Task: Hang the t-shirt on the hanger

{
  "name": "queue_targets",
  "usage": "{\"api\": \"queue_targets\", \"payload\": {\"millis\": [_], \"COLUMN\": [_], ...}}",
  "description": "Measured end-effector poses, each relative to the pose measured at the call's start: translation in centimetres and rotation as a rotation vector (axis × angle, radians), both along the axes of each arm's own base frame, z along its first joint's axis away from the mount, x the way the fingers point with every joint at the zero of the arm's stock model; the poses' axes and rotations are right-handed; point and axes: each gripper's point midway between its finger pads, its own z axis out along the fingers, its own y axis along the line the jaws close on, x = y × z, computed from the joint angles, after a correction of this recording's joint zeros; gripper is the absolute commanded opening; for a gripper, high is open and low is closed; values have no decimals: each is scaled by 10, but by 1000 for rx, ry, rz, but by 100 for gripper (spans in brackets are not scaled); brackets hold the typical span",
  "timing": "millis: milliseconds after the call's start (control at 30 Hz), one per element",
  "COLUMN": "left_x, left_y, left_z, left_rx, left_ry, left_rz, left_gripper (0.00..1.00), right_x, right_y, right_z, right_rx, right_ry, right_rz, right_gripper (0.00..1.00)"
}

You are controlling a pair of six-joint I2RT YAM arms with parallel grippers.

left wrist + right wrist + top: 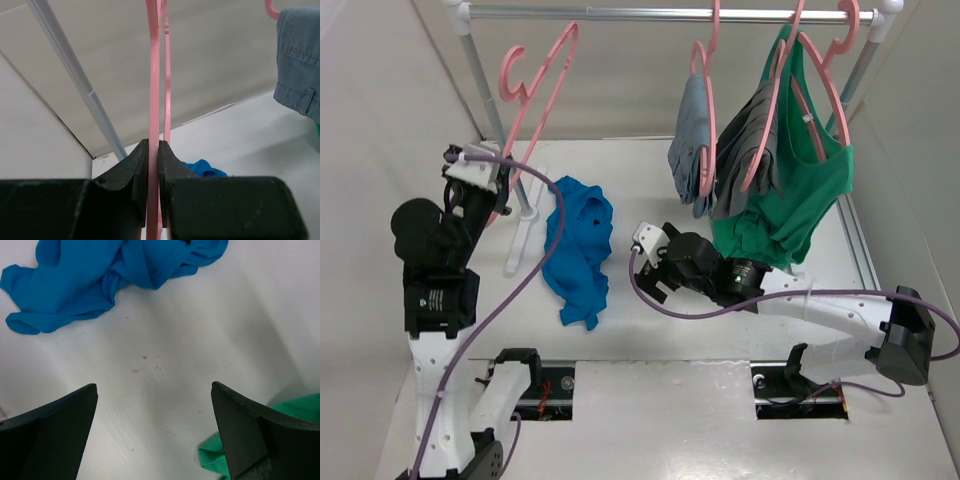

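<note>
Left of spread R pincer, t-shirt lies crumpled.

White-walled lab enclosure with a metal garment rail

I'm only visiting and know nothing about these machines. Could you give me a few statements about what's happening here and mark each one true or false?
1. The left jaws are shut on the pink hanger. True.
2. The blue t-shirt is hanging on that hanger. False: it lies crumpled on the table.
3. The right jaws are shut on the t-shirt. False: they are open over bare table beside it and hold nothing.
4. A green tank top hangs from the metal rail. True.
</note>
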Motion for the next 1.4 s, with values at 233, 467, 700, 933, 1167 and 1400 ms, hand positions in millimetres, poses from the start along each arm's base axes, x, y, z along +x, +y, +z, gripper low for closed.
{"api": "queue_targets", "payload": {"millis": [233, 467, 700, 933, 1167, 1400], "left_x": [-28, -51, -46, -33, -30, -29], "left_y": [7, 13, 20, 18, 10, 6], "left_z": [-47, -131, -150, -165, -170, -175], "left_rx": [-2, 82, 132, 159, 171, 192], "left_ry": [18, 115, 160, 216, 231, 227], "left_rz": [37, 60, 93, 73, 23, -5], "left_gripper": [0, 0, 0, 0, 0, 0], "right_x": [-2, -5, 9, 29, 39, 50], "right_y": [3, 45, 101, 158, 183, 199], "right_z": [22, 108, 193, 191, 165, 182], "right_rx": [23, 178, 453, 587, 624, 764], "right_ry": [-32, -98, -99, 23, 117, 163], "right_rz": [16, 57, 3, -72, -138, -206], "right_gripper": [100, 100, 92, 87, 82, 77]}}
